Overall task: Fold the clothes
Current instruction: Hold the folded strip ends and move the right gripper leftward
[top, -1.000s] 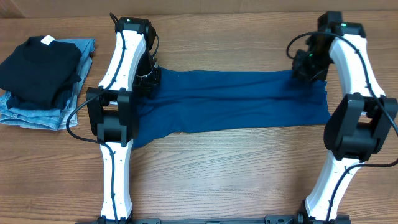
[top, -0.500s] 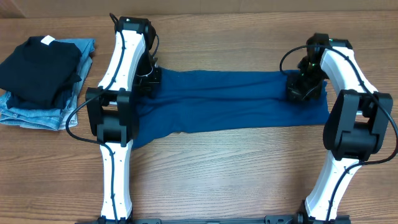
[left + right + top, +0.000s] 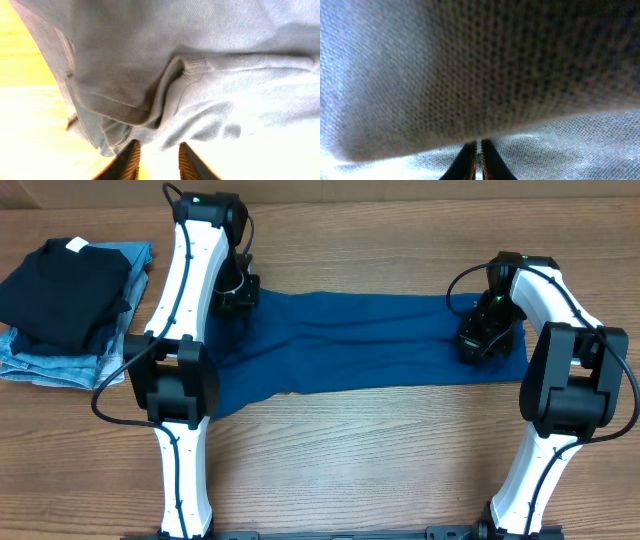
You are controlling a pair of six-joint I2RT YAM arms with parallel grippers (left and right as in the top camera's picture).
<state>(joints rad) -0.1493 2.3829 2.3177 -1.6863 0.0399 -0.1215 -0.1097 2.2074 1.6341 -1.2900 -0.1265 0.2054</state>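
The teal-blue shirt lies as a long band across the table, with its left end bunched and hanging lower toward the front. My left gripper is at the shirt's far left corner. In the left wrist view its jaws are open, with a rumpled fold of the shirt just past the tips. My right gripper is low on the shirt's right end. In the right wrist view its jaws are pinched together in the fabric, which fills the view.
A black folded garment with a white tag sits on light-blue jeans at the table's left edge. Bare wooden table lies in front of the shirt, between the two arm bases.
My right gripper has come forward and down from the shirt's far right corner onto its right end. My left gripper has risen, and its jaws have opened.
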